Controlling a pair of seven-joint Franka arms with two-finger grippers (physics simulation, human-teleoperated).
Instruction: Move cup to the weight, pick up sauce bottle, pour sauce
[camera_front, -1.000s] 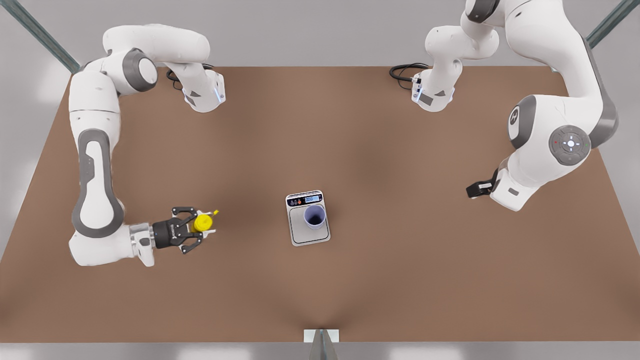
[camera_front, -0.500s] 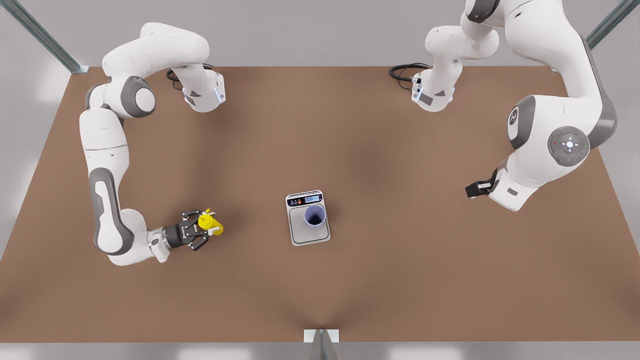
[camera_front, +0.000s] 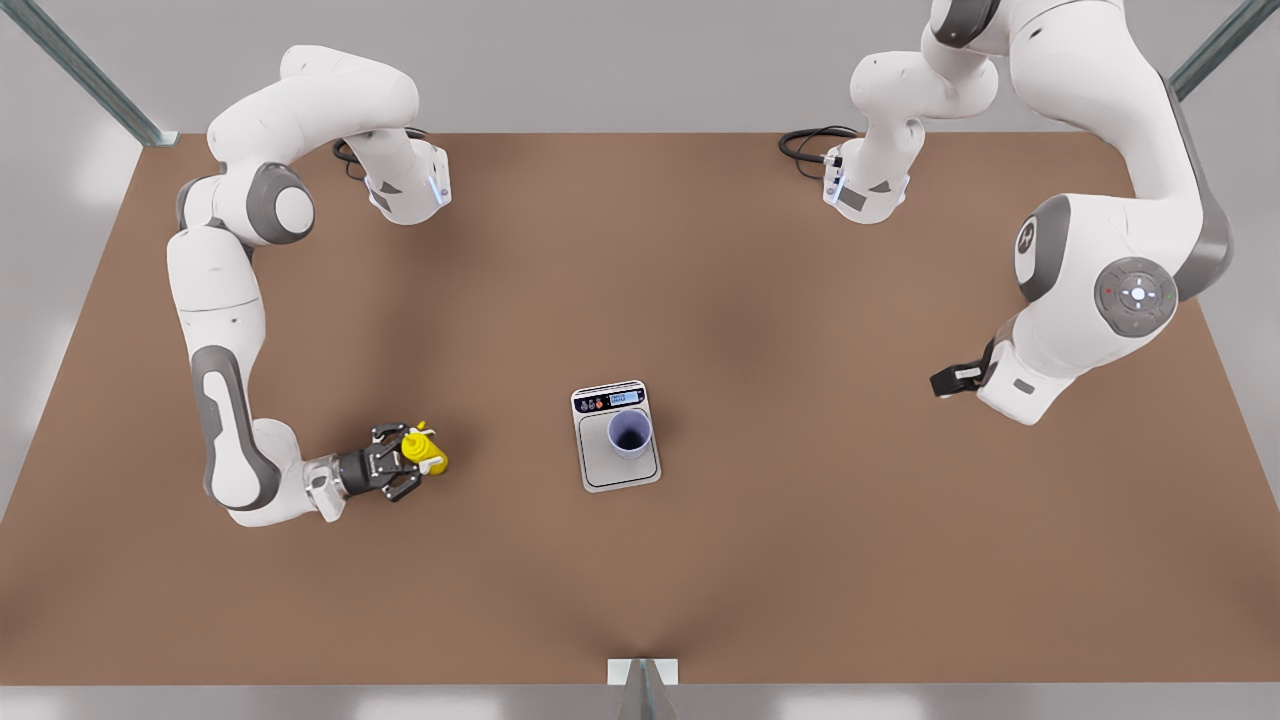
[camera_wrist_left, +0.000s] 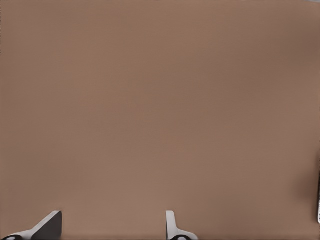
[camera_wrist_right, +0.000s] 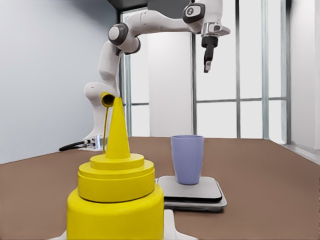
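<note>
Here, in the front view, 1 sauce bottle (camera_front: 424, 455) sits near the front view's left on the brown desk (camera_front: 800, 560), held between the fingers of the right end effector (camera_front: 413, 464), which reaches it sideways from the front view's left. Its nozzle tilts slightly toward the far edge, so the long axis reads close to upright. Well apart, near the middle, 1 weight (camera_front: 617, 436) lies flat with its display panel toward the far edge; 1 cup (camera_front: 630, 433) stands upright on its plate, mouth up. The left end effector (camera_front: 952, 379) hangs high at the front view's right, well away from everything; its arm waits.

The left wrist view looks down on bare desk (camera_wrist_left: 160, 100), with 2 fingertips (camera_wrist_left: 48, 224) spread wide and nothing between them.

In the right wrist view the sauce bottle (camera_wrist_right: 116, 200) stands upright, nozzle pointing straight up, close to the lens. Beyond it the cup (camera_wrist_right: 187, 159) rests on the weight (camera_wrist_right: 192, 192), and the left end effector (camera_wrist_right: 207, 55) hangs above.
</note>
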